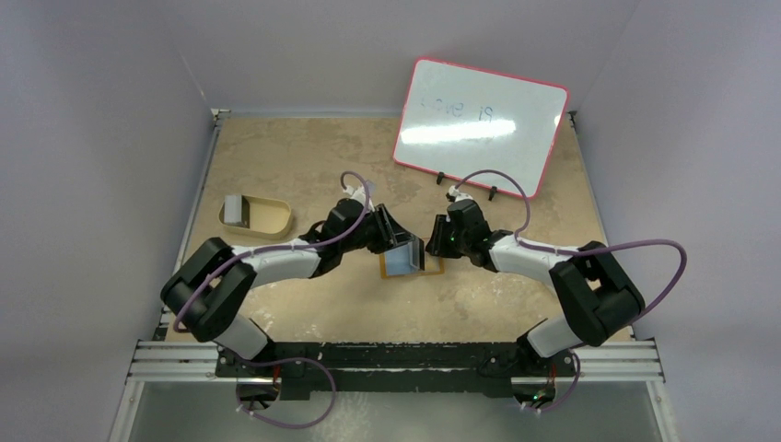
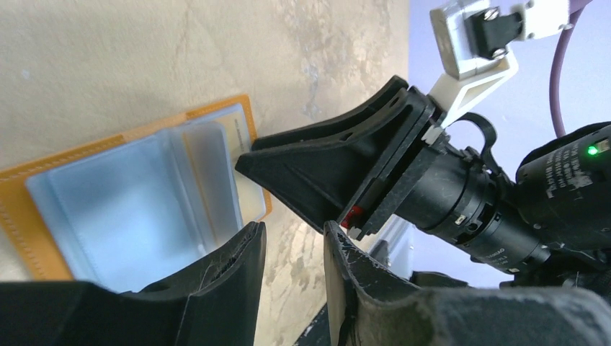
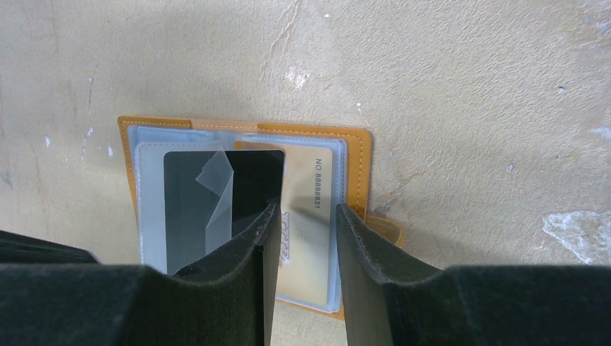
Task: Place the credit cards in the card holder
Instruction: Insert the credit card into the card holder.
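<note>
The card holder [image 3: 358, 169] lies open on the tabletop [image 1: 304, 157] between the two arms, clear sleeves facing up. Two credit cards [image 3: 306, 176] sit in the sleeves, one dark and one pale gold. The right pincer [image 3: 305, 210] hovers over them, slightly spread, gripping nothing. The left pincer [image 2: 293, 229] is narrowly spread at the holder's edge; whether it touches a sleeve is unclear.

We see our two arms reach inward until the left gripper [image 1: 405, 245] and right gripper [image 1: 431, 247] meet over the card holder [image 1: 435, 268], which lies mid-table with a pale blue face showing. At the far left a beige tray [image 1: 272, 219] holds a grey block [image 1: 236, 210]. At the far right stands a pink-rimmed whiteboard [image 1: 479, 124].
</note>
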`<state>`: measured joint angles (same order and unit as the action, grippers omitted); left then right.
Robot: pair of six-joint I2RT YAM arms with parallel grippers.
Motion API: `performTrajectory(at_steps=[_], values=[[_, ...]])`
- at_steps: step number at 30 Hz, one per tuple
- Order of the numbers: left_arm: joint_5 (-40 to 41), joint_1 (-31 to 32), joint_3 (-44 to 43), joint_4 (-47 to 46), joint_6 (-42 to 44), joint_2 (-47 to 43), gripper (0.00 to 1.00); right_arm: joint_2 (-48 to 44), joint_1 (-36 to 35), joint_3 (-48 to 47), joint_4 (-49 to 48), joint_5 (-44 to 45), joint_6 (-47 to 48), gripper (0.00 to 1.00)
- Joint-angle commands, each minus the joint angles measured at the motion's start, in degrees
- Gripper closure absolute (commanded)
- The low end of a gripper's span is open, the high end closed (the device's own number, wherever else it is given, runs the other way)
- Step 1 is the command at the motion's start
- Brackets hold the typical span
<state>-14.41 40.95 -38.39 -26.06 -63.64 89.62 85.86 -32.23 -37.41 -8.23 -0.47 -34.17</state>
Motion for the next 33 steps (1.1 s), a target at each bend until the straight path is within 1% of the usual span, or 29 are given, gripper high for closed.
performTrajectory(at_steps=[1, 3, 5, 6, 7, 10, 13, 17, 23, 29, 31, 33], values=[[11.07, 0.18, -4.88, 16.34, 8.1, -7.12, 0.7, 1.59, -0.31, -0.16, 2.45, 0.03, 0.94, 0.63], [13.88, 0.18, -5.02, 18.86, 8.85, -6.91, 0.82, 1.63, -0.29, -0.1, 2.36, 0.03, 0.92, 0.63], [12.51, 0.18, -4.53, 18.1, 8.48, -4.91, 0.94, 1.75, -0.29, -0.13, 2.38, 0.03, 0.87, 0.63], [11.16, 0.25, -4.24, 16.97, 8.06, -3.6, 0.99, 1.76, -0.31, -0.2, 2.43, 0.03, 0.82, 0.63], [9.89, 0.23, -3.97, 15.5, 7.68, -2.11, 1.0, 1.76, -0.27, -0.32, 2.52, 0.03, 0.8, 0.63], [6.32, 0.64, -4.53, 12.74, 7.23, 1.98, 1.0, 1.97, -0.29, -0.42, 2.81, 0.15, 0.86, 0.63], [4.4, 1.36, -5.76, 11.31, 7.07, 4.87, 1.0, 2.44, -0.3, -0.8, 3.45, 0.62, 1.06, 0.63], [1.7, 2.23, -6.58, 6.37, 5.24, 6.46, 1.0, 2.94, -0.5, -0.94, 3.01, 0.29, 1.09, 0.63], [-0.59, 3.99, -9.1, 3.32, 4.24, 8.38, 1.0, 3.47, -1.33, -1.81, 2.07, -1.9, 2.09, 0.62], [-0.19, 4.53, -10.07, 3.6, 4.69, 9.73, 1.0, 1.61, -1.35, -2.07, 3.19, -2.66, 3.13, 0.6], [0.06, 4.58, -10.36, 4.07, 5.05, 10.23, 1.0, 1.23, -1.35, -2.41, 6.23, -2.4, 2.84, 0.6], [0.46, 4.62, -10.78, 5.03, 5.8, 10.67, 1.0, 0.54, -1.28, -2.87, 7.89, 0.02, 2.81, 0.59]])
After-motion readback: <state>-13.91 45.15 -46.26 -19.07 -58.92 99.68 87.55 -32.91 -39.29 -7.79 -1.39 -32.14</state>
